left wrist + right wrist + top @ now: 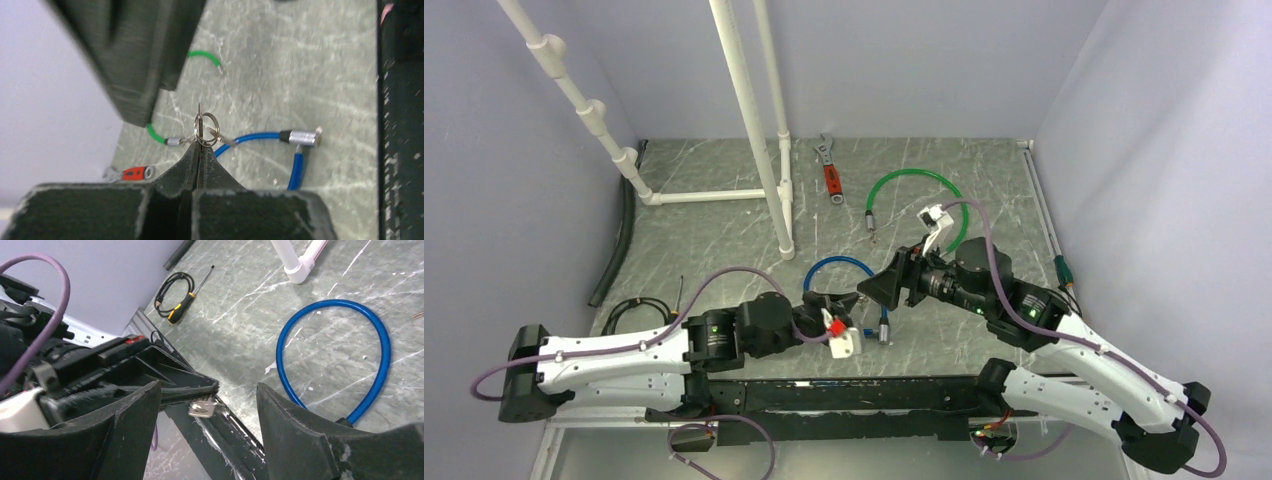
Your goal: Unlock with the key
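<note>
My left gripper is shut on the key, a small silvery key on a ring that sticks out past the fingertips. The key also shows in the right wrist view, at the tip of the left gripper. My right gripper is open, with its two fingers either side of the left gripper's tip and the key. In the top view the left gripper and right gripper meet tip to tip above the blue cable lock. Its silver lock end lies on the table.
A green cable lock lies further back, and a red-handled wrench to the left of it. A white pipe frame stands at the back left. A black hose, a coiled black cable and a screwdriver lie at the left.
</note>
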`<state>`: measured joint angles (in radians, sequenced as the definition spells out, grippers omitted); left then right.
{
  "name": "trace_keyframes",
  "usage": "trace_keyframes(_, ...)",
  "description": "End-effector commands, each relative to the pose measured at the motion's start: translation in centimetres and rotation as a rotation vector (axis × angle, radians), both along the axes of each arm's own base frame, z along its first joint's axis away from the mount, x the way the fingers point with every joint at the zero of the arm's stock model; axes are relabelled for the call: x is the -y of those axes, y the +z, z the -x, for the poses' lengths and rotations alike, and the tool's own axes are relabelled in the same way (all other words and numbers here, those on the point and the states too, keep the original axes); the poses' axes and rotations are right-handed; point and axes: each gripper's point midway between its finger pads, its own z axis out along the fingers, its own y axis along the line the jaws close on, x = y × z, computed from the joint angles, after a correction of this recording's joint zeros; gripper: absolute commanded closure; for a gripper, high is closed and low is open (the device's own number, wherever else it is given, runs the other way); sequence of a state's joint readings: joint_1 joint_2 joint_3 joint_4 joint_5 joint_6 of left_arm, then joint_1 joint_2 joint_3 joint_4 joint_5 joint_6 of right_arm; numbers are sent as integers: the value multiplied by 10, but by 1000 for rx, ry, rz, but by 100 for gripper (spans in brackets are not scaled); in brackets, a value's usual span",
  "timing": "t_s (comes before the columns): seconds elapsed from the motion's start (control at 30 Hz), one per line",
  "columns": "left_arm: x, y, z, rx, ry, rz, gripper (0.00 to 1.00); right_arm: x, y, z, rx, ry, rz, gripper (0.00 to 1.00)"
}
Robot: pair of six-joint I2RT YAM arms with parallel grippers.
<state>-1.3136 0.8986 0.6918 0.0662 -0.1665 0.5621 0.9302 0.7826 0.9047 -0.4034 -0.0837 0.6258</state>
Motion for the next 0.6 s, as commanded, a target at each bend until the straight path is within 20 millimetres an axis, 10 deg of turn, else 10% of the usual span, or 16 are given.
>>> trace_keyframes(0.0,-13,1,-19,253,82,-263,100,7,37,9,96,36,-91,28)
trace_keyframes(0.57,-6,30,-14,957,98,-648,100,-23,19,14,34,155,-190,38)
